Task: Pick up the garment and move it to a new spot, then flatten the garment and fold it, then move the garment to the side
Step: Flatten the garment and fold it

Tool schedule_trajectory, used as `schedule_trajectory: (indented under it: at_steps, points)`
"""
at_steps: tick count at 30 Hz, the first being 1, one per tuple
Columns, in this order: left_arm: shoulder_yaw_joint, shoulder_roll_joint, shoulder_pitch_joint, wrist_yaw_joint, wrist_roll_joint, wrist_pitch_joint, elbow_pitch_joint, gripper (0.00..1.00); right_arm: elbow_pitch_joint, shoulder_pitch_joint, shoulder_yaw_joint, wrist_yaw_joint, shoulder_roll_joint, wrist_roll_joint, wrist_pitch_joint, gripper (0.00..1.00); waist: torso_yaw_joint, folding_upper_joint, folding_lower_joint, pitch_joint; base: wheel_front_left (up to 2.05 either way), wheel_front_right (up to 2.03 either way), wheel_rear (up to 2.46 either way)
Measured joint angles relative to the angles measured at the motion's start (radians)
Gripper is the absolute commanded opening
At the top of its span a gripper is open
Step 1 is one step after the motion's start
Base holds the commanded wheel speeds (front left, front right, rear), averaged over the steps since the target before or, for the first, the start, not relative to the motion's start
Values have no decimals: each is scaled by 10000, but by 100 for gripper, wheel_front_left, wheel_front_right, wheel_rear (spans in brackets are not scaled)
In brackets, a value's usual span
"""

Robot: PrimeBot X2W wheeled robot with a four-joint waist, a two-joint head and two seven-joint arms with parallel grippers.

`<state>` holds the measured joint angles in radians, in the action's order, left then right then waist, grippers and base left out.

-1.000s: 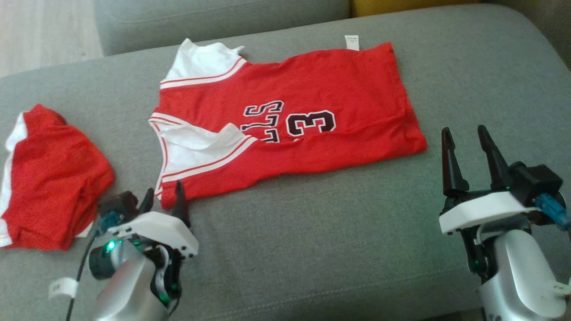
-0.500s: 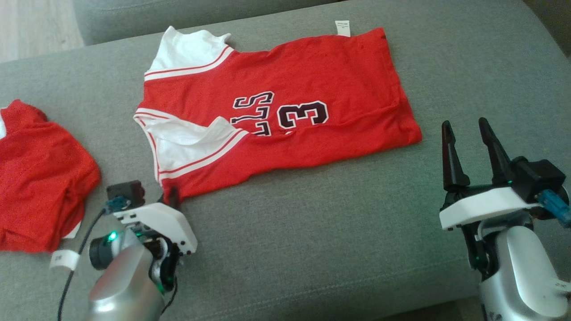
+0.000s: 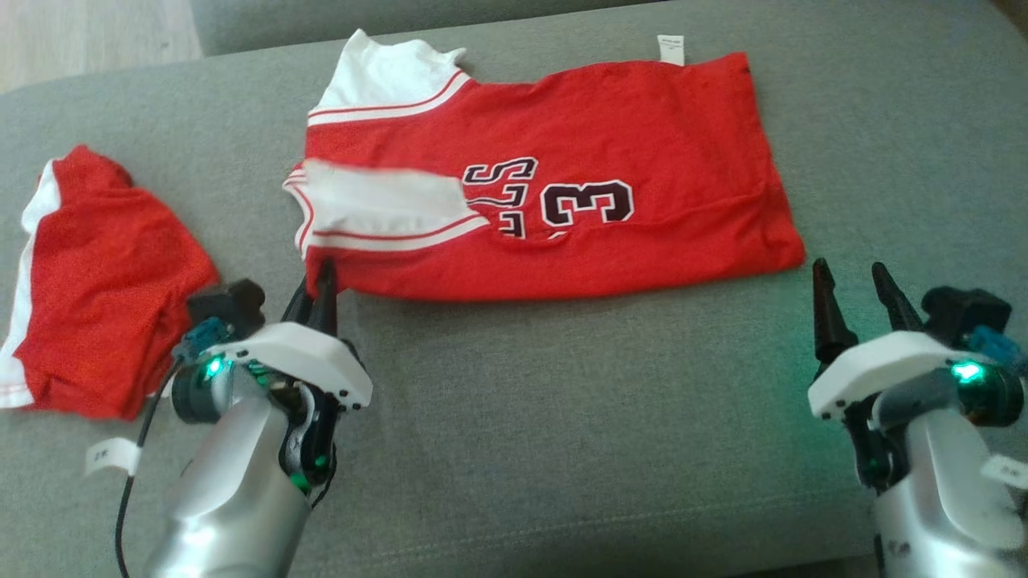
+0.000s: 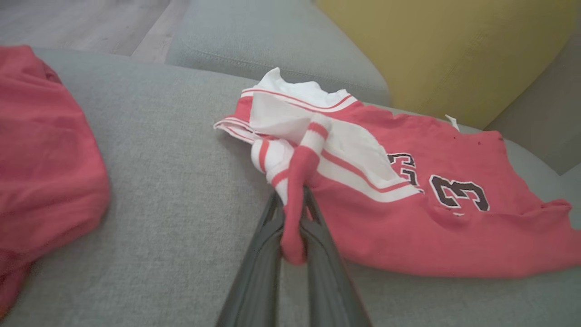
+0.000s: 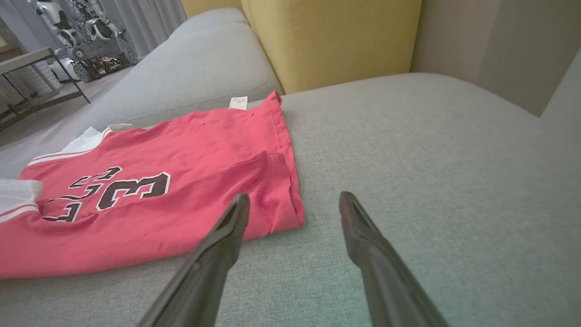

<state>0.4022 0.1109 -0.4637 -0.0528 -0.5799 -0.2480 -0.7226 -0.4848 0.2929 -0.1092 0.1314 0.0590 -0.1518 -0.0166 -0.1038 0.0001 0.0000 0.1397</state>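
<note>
A red jersey [image 3: 578,209] with white shoulder panels and a dark "3" lies spread on the grey sofa seat [image 3: 562,417]. My left gripper [image 3: 320,277] is shut on the jersey's near left corner; the left wrist view shows a red and white fold [image 4: 297,181] pinched between the two fingers and lifted. My right gripper [image 3: 855,289] stands open just below the jersey's near right corner [image 5: 290,213], apart from the cloth, nothing between its fingers [image 5: 227,236].
A second red garment [image 3: 104,281] lies crumpled at the seat's left end. A yellow cushion [image 5: 331,41] and the sofa back [image 4: 272,50] stand behind the jersey. Bare seat fabric runs along the front edge.
My left gripper has closed on the jersey's near left corner and raised it slightly. The head camera shifted. The right gripper stays open.
</note>
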Motion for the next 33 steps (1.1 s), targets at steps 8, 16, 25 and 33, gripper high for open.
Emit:
schedule_trajectory:
  at_steps: [8, 16, 25, 33]
  points:
    - [128, 4, 174, 0, 263, 0, 903, 0, -1825, 1161, -729, 0, -35, -61, 257, 100, 308, 0, 0, 310, 0, 0, 0]
    - [364, 29, 219, 2, 330, 52, 1375, 0, -3287, 2499, -1108, 0, -36, 84, 236, 100, 502, 0, 1, 875, 0, 0, 0]
    - [456, 100, 213, -2, 332, 186, 1615, 0, -4815, 3475, -1338, 0, 17, 270, 58, 0, 740, 0, 1, 1255, 0, 0, 0]
    - [589, 105, 221, -12, 328, 263, 1430, 0, -5567, 3644, -884, 0, 405, 286, -111, 0, 850, 0, 1, 857, 0, 0, 0]
